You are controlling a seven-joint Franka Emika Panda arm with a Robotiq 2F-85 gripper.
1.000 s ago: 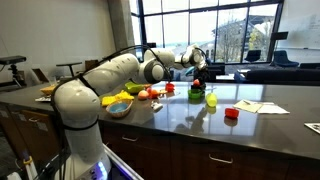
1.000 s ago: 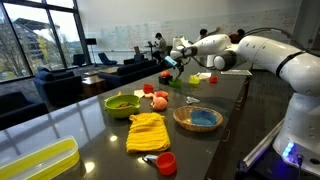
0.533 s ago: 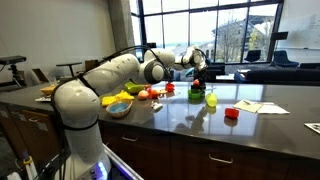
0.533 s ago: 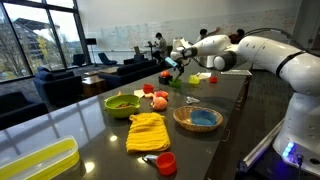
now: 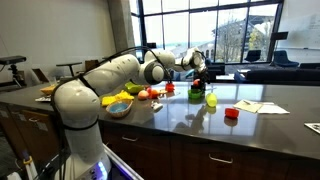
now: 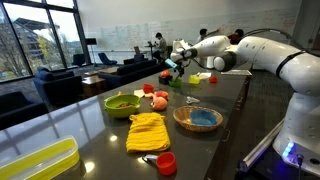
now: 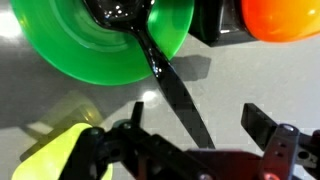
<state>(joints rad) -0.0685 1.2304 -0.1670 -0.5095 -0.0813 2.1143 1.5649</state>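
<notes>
End effector point(image 7: 198, 128) is hovering over the grey surface point(image 7: 270, 85), jaws standing wide apart, gripping nothing. Black plastic spoon point(image 7: 170, 85) is lying below, handle pointing between them, bowl resting on round green bowl point(image 7: 90, 50) at 11 o'clock.

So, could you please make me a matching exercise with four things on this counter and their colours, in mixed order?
Things: 1 bowl; 2 spoon; 3 cloth; 4 cup.
Colours: a red; b black; c green; d yellow.
Pairs: 1-c; 2-b; 3-d; 4-a.
</notes>
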